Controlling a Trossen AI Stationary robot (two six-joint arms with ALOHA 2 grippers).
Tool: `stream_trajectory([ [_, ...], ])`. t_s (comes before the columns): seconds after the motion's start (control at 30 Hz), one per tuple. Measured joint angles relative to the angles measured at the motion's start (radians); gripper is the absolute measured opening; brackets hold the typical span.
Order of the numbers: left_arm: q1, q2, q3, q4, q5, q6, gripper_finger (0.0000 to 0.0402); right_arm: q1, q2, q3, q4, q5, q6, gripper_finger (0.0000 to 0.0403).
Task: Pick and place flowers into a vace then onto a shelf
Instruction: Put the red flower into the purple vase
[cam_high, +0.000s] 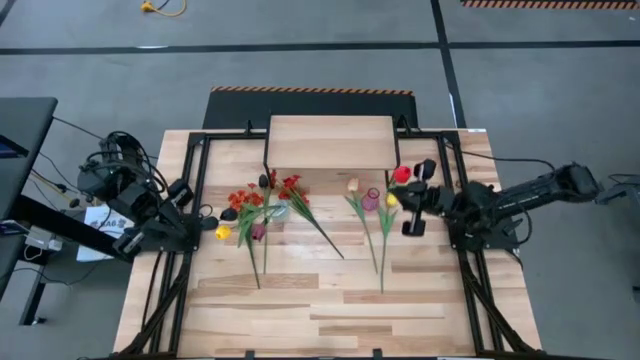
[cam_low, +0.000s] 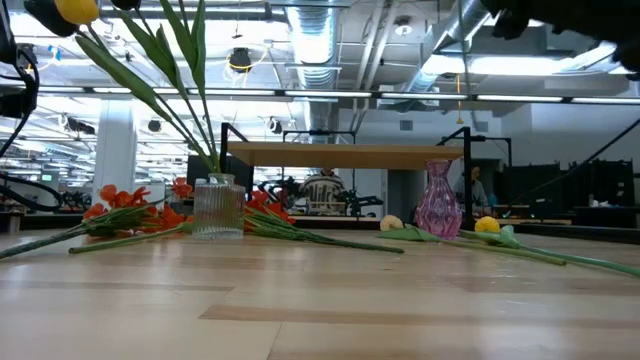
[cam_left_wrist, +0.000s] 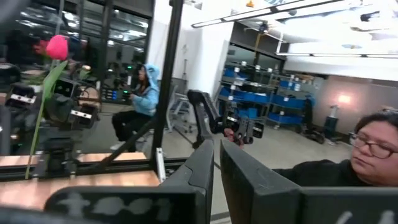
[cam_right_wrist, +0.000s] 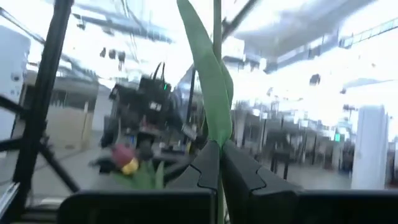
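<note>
1. Two vases are out on the slatted light-wood surface (cam_high: 330, 310): a clear ribbed glass vase (cam_low: 218, 208) with a few stems already leaning in it, one topped by a yellow tulip (cam_low: 75, 10), and a pink faceted glass vase (cam_low: 438, 200) that looks empty from the low view.
2. The right tool (cam_right_wrist: 219, 152) is clamped on the green stem of a red tulip (cam_high: 402, 174), holding it roughly upright above the surface. It's just beside the pink vase and near the front of the shelf with the light wood plank top (cam_high: 330, 140).
3. The left tool (cam_left_wrist: 216, 149) sits over at the left edge of the surface. Its fingers are pinched nearly together and I can't see anything between them, so I'd call that arm parked.
4. Loads of flowers aren't done yet. The red-orange blossom sprays (cam_high: 290, 190) lie around the clear vase, and a couple of long-stemmed tulips (cam_high: 385, 235) lie by the pink one.
5. My read is that we're mid "flower into vase", with the shelf part not started.
6. The next move probably calls for lining the stem's bottom end up over the pink vase's narrow mouth, lowering it straight in, then letting go. That opening is small, so a tilted stem could easily catch the rim and tip the vase.
</note>
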Motion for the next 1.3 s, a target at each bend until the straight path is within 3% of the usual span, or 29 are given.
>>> stream_trajectory([
  [0.23, 0.0, 0.0, 0.0, 0.01, -0.042, 0.002, 0.0016, -0.245, 0.058, -0.017, 0.102, -0.165, 0.119, 0.0],
  [0.43, 0.0, 0.0, 0.0, 0.025, -0.053, 0.002, 0.0016, -0.344, 0.197, -0.017, 0.238, -0.177, 0.235, 0.0],
  [0.77, 0.0, 0.0, 0.0, 0.025, -0.054, 0.0, 0.0016, -0.355, 0.403, -0.017, 0.438, -0.169, 0.3, 0.0],
  [1.3, 0.0, 0.0, 0.0, 0.026, -0.054, -0.006, 0.0016, -0.351, 0.434, -0.016, 0.395, -0.14, 0.302, 0.001],
])
